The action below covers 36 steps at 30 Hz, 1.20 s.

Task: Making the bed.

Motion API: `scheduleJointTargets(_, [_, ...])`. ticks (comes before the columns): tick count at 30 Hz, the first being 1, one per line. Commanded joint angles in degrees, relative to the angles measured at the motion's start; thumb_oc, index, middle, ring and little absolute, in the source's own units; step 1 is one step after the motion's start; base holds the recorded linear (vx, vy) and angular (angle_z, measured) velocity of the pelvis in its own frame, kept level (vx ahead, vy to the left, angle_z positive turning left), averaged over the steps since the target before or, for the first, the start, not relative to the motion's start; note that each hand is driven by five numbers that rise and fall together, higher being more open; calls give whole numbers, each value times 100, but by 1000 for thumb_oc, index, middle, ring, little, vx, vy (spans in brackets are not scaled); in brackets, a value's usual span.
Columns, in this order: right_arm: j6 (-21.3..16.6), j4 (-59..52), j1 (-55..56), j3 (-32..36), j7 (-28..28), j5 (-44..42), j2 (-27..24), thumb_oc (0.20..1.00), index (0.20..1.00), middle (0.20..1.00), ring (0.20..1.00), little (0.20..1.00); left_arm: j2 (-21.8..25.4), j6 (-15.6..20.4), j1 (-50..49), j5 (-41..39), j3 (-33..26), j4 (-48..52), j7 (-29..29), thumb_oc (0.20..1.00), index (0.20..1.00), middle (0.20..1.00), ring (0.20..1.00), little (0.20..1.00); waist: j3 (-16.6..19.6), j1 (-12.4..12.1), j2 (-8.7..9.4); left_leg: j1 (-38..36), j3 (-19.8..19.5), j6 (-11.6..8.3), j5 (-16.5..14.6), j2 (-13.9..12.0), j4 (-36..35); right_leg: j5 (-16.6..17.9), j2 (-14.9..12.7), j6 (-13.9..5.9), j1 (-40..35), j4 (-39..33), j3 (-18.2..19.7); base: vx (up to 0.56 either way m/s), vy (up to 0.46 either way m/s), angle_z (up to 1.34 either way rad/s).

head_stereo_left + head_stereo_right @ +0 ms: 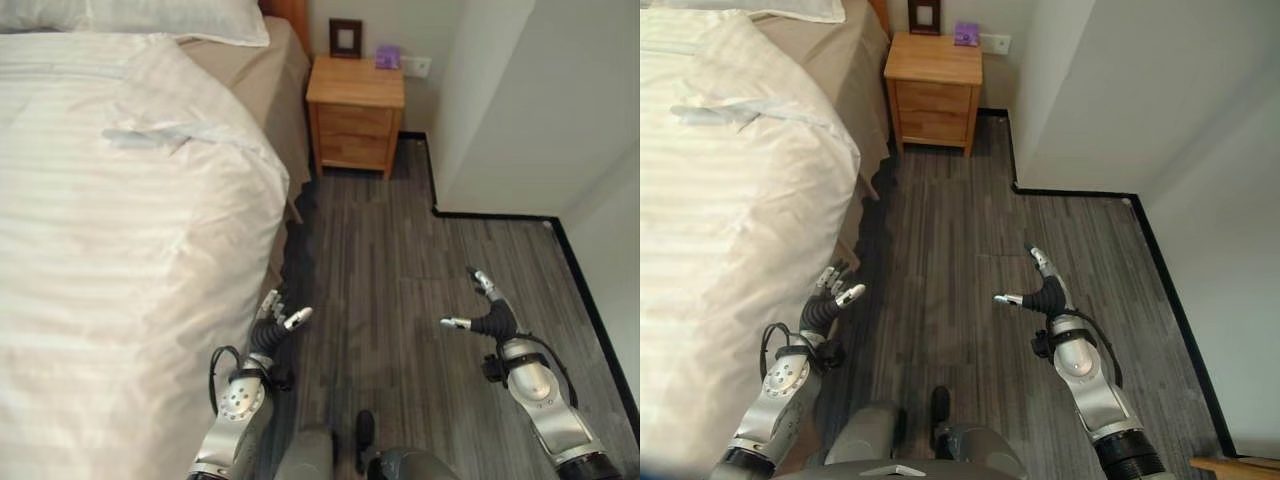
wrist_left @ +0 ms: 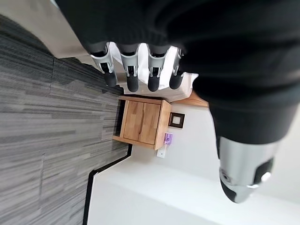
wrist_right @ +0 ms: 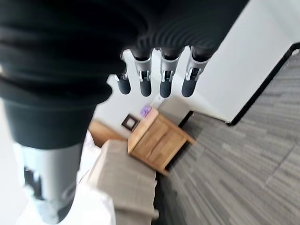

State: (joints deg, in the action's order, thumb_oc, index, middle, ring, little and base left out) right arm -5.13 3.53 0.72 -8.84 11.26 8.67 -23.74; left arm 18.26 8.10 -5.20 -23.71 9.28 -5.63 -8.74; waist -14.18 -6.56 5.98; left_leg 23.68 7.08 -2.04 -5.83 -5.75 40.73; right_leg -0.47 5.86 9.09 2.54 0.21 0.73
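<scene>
White duvet point(image 1: 120, 250) on bed, both hands empty, no legible writing

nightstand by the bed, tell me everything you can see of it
The nightstand is a small light-wood cabinet with two drawer fronts and short legs. It stands upright on the dark plank floor in the corner, against the wall and beside the bed. On top sit a dark picture frame and a small purple thing. Neither hand is near it.
</scene>
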Motion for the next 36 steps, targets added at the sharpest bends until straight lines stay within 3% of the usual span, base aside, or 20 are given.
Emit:
scheduleJointTargets(1, [-185,-350,-70,77,110,-106,-318,1000,1000,1000,1000,1000,22,213,160,20,-1,255,-38,1000,1000,1000,1000,1000,4,-24,-226,-852,-200,-20,422,174,-2102,-82,-688,-1227,-549,-521,-775,425,123,-20])
scheduleJointTargets(3, [-172,-305,-11,85,84,-79,-318,1000,1000,1000,1000,1000,-13,207,116,26,1,224,-23,1000,1000,1000,1000,1000,116,-52,-322,-880,-47,-60,922,248,-3289,-279,-580,-1256,-727,-521,-748,542,142,-16])
scheduleJointTargets(4, [-144,-245,40,113,115,-30,-310,1000,1000,1000,1000,1000,-52,205,66,5,18,206,-3,1000,1000,1000,1000,1000,164,-93,-412,-796,188,-157,1445,201,-4243,-486,-471,-1242,-1021,-521,-721,514,120,-13])
scheduleJointTargets(7, [-126,-245,36,111,124,6,-298,1000,1000,1000,1000,1000,-83,191,-24,-15,27,209,-12,1000,1000,1000,1000,1000,161,-179,-404,-636,179,-182,1495,248,-4573,-590,-463,-1245,-1265,-521,-655,444,99,-6])
scheduleJointTargets(9, [-126,-267,-33,51,43,28,-285,1000,1000,1000,1000,1000,-97,175,-109,-41,-1,213,8,1000,1000,1000,1000,1000,240,-274,-413,-548,-171,-185,1502,307,-4573,-689,-451,-1276,-1511,-521,-448,534,162,-23])
scheduleJointTargets(11, [-111,-263,-92,-76,-39,157,-233,1000,1000,1000,1000,1000,-113,149,-142,-25,32,198,-5,1000,1000,1000,1000,1000,337,-363,-389,-621,-538,-228,1821,370,-4573,-817,-537,-1315,-1752,-521,-245,553,224,-71])
scheduleJointTargets(13, [-108,-296,-138,-172,-73,219,-157,1000,1000,1000,1000,1000,-75,152,-100,-61,108,195,-5,1000,1000,1000,1000,1000,371,-440,-252,-745,-584,-187,1859,404,-4551,-867,-737,-1381,-1913,-435,-103,565,270,-129])
scheduleJointTargets(14, [-129,-269,-180,-259,-73,305,-77,1000,1000,1000,1000,1000,-22,138,-26,-30,185,156,11,1000,1000,1000,1000,1000,453,-536,-69,-958,-588,9,1652,534,-4530,-601,-904,-1569,-1769,197,5,554,297,-115])
scheduleJointTargets(16, [-105,-278,-278,-347,-68,395,-15,1000,1000,1000,1000,1000,85,106,142,69,297,147,-22,1000,1000,1000,1000,1000,434,-433,-5,-1311,-518,189,1392,601,-4554,23,-1013,-1904,-1251,1346,-45,342,225,-51])
scheduleJointTargets(17, [-104,-277,-282,-346,-68,396,-16,1000,1000,1000,1000,1000,84,106,146,69,296,146,-22,1000,1000,1000,1000,1000,447,-445,-20,-1295,-512,186,1409,579,-4564,39,-993,-1901,-1223,1349,-31,410,334,-10])
scheduleJointTargets(18, [-147,-395,-391,-426,-102,396,65,1000,1000,1000,1000,1000,236,126,367,233,410,192,-73,1000,1000,1000,1000,1000,426,-197,-195,-1853,-492,369,1048,513,-4573,952,-1010,-2160,-387,2912,-196,319,259,-1])
scheduleJointTargets(21, [-142,-409,-347,-438,-114,412,89,1000,1000,1000,1000,1000,258,116,426,257,411,220,-119,1000,1000,1000,1000,1000,410,-132,-270,-2002,-500,404,955,503,-4573,975,-1168,-2083,-165,3190,-474,318,224,-1])
scheduleJointTargets(22, [-136,-518,-291,-407,-113,461,74,1000,1000,1000,1000,1000,280,123,508,229,395,306,-126,1000,1000,1000,1000,1000,402,-40,-359,-2207,-482,426,782,489,-4573,802,-1407,-1927,116,3008,-973,316,134,17])
scheduleJointTargets(24, [-143,-608,-227,-382,-118,472,57,1000,1000,1000,1000,1000,250,156,521,195,346,392,-138,1000,1000,1000,1000,1000,362,119,-407,-2433,-601,401,616,475,-4573,288,-1287,-1751,374,2541,-1171,398,108,21])
scheduleJointTargets(26, [-160,-652,-202,-337,-84,422,44,1000,1000,1000,1000,1000,253,207,534,173,290,429,-170,1000,1000,1000,1000,1000,351,232,-411,-2594,-688,340,475,474,-4573,0,-1094,-1694,456,1614,-1114,357,-3,41])
scheduleJointTargets(28, [-153,-666,-192,-319,-70,416,41,1000,1000,1000,1000,1000,246,222,540,172,241,450,-187,1000,1000,1000,1000,1000,362,263,-392,-2659,-732,318,406,492,-4573,13,-1065,-1698,460,1175,-1052,249,-29,59])
scheduleJointTargets(29, [-147,-666,-191,-301,-33,400,35,1000,1000,1000,1000,1000,236,245,564,180,208,471,-212,1000,1000,1000,1000,1000,363,294,-376,-2775,-786,296,304,511,-4573,108,-1033,-1688,476,613,-946,426,-60,61])
scheduleJointTargets(30, [-123,-697,-181,-266,-23,403,37,1000,1000,1000,1000,1000,224,293,588,154,87,478,-236,1000,1000,1000,1000,1000,381,334,-378,-2966,-901,256,138,502,-4573,409,-1073,-1759,650,-58,-848,553,-73,61])
scheduleJointTargets(36, [-24,-637,-36,-257,-64,531,34,1000,1000,1000,1000,1000,224,358,656,161,-78,486,-294,1000,1000,1000,1000,1000,360,506,-509,-3591,-1522,141,-246,312,-4573,876,-1261,-1937,1178,-404,-141,475,-116,82])
